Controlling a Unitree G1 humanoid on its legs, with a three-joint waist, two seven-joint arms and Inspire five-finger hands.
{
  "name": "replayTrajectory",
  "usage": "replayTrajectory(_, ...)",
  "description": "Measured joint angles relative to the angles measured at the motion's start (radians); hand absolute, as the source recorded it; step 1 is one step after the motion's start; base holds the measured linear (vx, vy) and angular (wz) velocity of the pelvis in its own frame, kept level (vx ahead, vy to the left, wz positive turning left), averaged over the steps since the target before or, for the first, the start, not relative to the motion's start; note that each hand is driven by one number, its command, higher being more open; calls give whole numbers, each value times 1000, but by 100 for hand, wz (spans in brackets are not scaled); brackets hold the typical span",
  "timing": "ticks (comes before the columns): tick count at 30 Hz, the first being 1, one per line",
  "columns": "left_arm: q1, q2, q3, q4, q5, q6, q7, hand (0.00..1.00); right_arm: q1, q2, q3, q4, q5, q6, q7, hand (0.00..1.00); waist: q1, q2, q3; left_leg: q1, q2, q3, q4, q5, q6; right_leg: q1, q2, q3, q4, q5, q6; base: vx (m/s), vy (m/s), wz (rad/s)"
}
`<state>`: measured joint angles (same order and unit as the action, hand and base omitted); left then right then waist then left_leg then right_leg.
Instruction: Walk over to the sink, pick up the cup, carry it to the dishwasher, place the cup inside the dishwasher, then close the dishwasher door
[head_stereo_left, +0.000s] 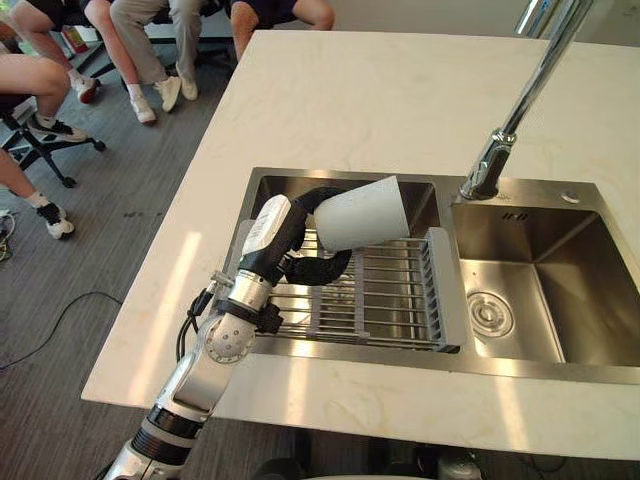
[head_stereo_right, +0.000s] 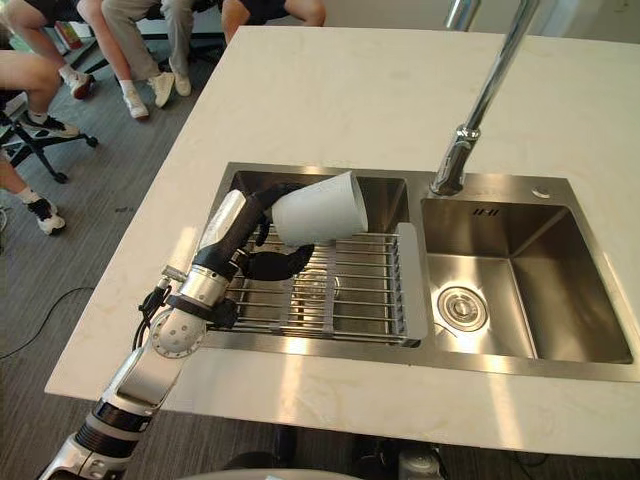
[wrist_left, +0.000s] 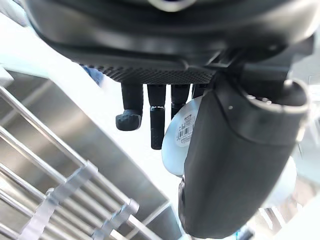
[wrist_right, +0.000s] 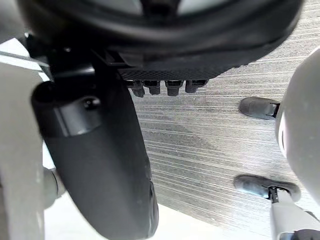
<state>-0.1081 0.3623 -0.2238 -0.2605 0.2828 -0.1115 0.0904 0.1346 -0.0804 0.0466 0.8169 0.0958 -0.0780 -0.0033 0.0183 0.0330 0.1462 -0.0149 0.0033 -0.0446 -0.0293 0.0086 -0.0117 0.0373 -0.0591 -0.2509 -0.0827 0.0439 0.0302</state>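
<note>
Gripping the white cup (head_stereo_left: 365, 212) on its side, the left hand (head_stereo_left: 298, 222) curls its fingers (head_stereo_left: 325, 268) round it above the sink (head_stereo_left: 560, 290) rack (head_stereo_left: 400, 305).

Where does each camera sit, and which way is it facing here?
Left eye view: on the head, looking down at the sink; left arm reaches in, left hand holding the white cup over the rack.
Right eye view: same head, slightly aside, same scene.
Left wrist view: on the left wrist, along the left hand toward the cup's base and rack.
Right wrist view: on the right wrist, past the right hand down at grey floor.
Shared: eyes and left wrist both show cup, rack.
</note>
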Motion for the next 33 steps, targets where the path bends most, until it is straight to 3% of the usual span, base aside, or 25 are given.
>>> replayTrajectory(12, 186, -124, 70, -133, -391, -20, 36, 0, -5, 11, 0, 45, 32, 8, -4, 100, 51, -11, -16, -2, -4, -33, 2, 0, 0, 6, -3, -30, 18, -20, 2, -6, -1, 8)
replayTrajectory(17, 254, -193, 101, -134, -596, -26, 18, 0, -10, 32, 0, 70, 41, 9, -5, 100, 55, -35, -36, -10, -4, -45, 9, 0, 0, 6, -3, -42, 19, -22, 2, -16, 0, 6)
replayTrajectory(24, 303, -244, 127, -134, -739, -26, 17, 0, -9, 41, 0, 86, 42, 21, -10, 100, 76, -46, -49, -13, -4, -48, 17, -1, -1, 4, -5, -45, 31, -26, 1, -8, 2, 1)
replayTrajectory(33, 354, -267, 140, -139, -778, -27, 17, 0, -14, 54, 0, 118, 71, 26, -22, 100, 91, -59, -69, -22, -1, -38, 35, -10, -3, -5, -3, -33, 36, -25, 1, -4, 3, -3)
